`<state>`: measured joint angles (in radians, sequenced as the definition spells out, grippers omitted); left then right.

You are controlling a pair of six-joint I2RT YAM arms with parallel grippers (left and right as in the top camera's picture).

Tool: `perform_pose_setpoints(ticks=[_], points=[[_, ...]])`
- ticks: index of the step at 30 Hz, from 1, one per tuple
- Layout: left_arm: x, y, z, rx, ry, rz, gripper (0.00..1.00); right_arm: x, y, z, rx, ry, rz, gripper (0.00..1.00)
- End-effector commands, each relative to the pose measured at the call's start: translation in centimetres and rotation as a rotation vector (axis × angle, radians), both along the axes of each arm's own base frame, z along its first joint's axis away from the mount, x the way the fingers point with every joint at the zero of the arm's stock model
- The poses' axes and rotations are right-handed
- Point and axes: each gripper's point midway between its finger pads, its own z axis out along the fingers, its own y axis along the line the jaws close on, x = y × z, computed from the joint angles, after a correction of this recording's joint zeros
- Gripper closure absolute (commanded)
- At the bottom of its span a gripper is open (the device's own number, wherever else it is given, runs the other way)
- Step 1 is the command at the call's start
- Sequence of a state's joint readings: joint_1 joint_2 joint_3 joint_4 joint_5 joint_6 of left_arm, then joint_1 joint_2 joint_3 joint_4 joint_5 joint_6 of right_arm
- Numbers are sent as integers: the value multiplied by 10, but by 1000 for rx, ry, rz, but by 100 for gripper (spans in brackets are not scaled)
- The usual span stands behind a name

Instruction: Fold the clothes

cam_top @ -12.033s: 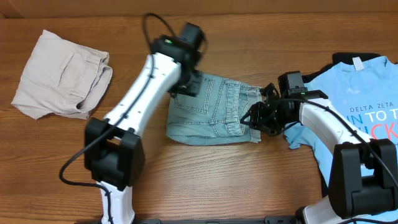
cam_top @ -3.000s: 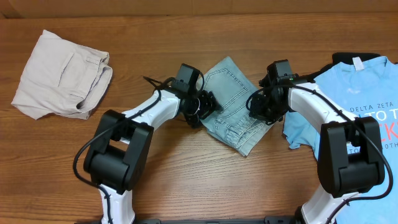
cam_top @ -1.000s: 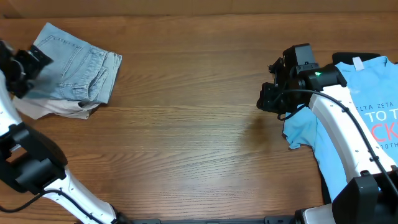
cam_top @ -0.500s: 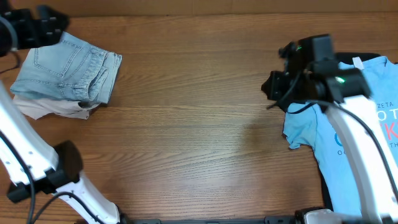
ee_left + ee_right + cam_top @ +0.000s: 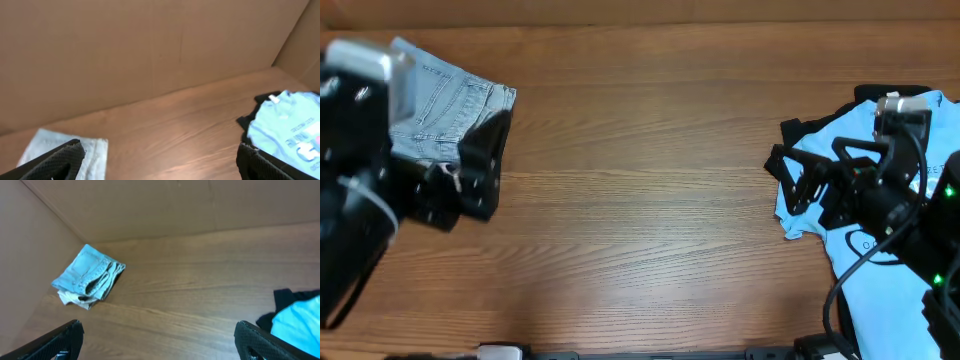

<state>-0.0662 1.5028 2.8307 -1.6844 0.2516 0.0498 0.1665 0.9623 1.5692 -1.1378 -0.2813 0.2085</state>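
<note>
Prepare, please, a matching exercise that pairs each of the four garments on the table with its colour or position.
Things:
1. denim shorts
2. beige shorts
3. T-shirt
4. black garment

Descriptions:
A. sky-blue with printed lettering
B. folded, lying on top of the two-piece pile
C. dark, peeking out from under the sky-blue piece
D. mostly hidden at the bottom of the pile, only an edge showing

Pairs: 1-B, 2-D, 3-A, 4-C

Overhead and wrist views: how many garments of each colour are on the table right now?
Light-wash blue: 1, the denim shorts
Beige: 1, the beige shorts under them
Sky blue: 1, the T-shirt
Black: 1, the black garment
Total: 4
</note>
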Motion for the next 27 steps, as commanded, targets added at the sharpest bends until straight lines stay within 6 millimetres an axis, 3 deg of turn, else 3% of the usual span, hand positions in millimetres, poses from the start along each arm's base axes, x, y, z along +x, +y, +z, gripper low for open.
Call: perform_pose_setpoints(ticks=[1,4,7,24,27], points=[[2,-1,-27,-42,128,22,0,-7,-1,-3,-8,15,-2,0],[-19,-17,-40,61,121,-142,0,-11,-2,-11,-14,51,-2,0],[-29,-11,-53,97,148,-128,0,-13,-2,-13,-16,65,-2,0],[-27,-4,-58,119,161,-90,0,-12,-2,-14,-17,67,-2,0],[-27,-4,-58,119,161,-90,0,-16,-7,-23,-53,99,-14,0]])
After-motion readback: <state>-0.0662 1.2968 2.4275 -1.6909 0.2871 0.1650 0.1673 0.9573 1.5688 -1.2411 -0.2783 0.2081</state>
